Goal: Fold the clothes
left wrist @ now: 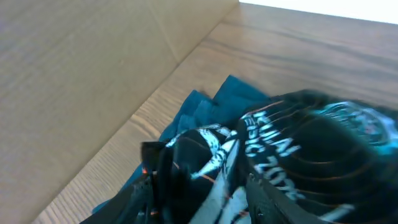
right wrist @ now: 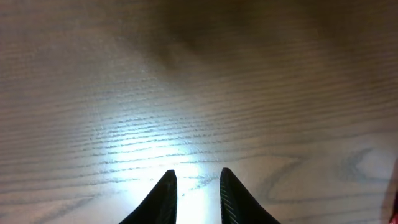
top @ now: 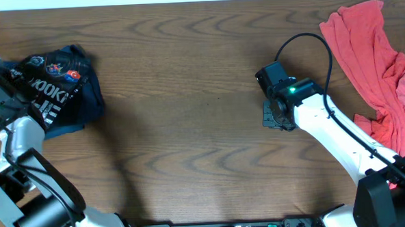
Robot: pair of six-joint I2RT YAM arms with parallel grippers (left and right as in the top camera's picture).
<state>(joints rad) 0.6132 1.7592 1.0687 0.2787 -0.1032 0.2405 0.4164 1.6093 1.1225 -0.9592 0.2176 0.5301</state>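
Right claw (right wrist: 198,180) tip-down, near table (right wrist: 186,74)

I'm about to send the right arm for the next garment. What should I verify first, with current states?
1. Right gripper empty, jaws slightly apart above the bare table: ok.
2. Left gripper clear of the black jersey: cannot tell, the wrist view is blurred.
3. Black jersey sits compact on the blue piece at far left: ok.
4. Coral-red garment folded: not ok, it lies crumpled at the right edge.
5. Table between right gripper and coral-red garment free of things: ok.
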